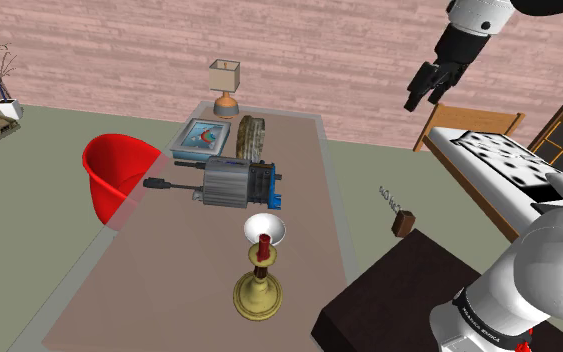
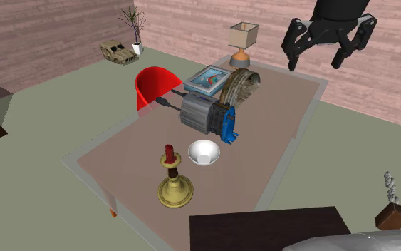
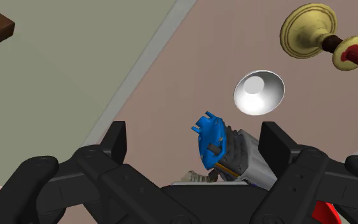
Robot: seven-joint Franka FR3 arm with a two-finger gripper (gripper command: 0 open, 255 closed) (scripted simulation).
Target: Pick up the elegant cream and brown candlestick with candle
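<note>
Nearest, at the shoulder view's lower right, the white arm rises from the dark stand (image 1: pixel 389 300) and reaches to the frame's upper right. There the claw (image 1: pixel 424 100) hangs high above the tabletop's (image 1: pixel 169 290) far right side, tilted down and to the left.

The second exterior view faces the claw (image 2: pixel 316 65) squarely at upper right. Its fingers (image 2: pixel 292 63) are spread wide and empty.

In the wrist view the claw (image 3: pixel 196 137) is likewise released, with the tabletop (image 3: pixel 171 83) far below.

The candlestick (image 1: pixel 257 283) stands upright at the tabletop's near end, at the shoulder view's lower centre. It has a dull yellow round base, a dark stem and a red candle, and it is well apart from the claw.

Just behind it sits a white bowl (image 1: pixel 266 231), then a grey motor (image 1: pixel 237 183) with a blue end, lying on its side.

A red tub (image 1: pixel 119 172) leans at the left edge, and a framed picture (image 1: pixel 201 138) and a lamp (image 1: pixel 226 85) lie farther back.

The shoulder view adds a bed (image 1: pixel 489 150) at right.

The wrist view shows the candlestick (image 3: pixel 323 38) from above, beyond the bowl (image 3: pixel 259 92), and the motor's (image 3: pixel 234 149) blue end between the fingers, untouched.
</note>
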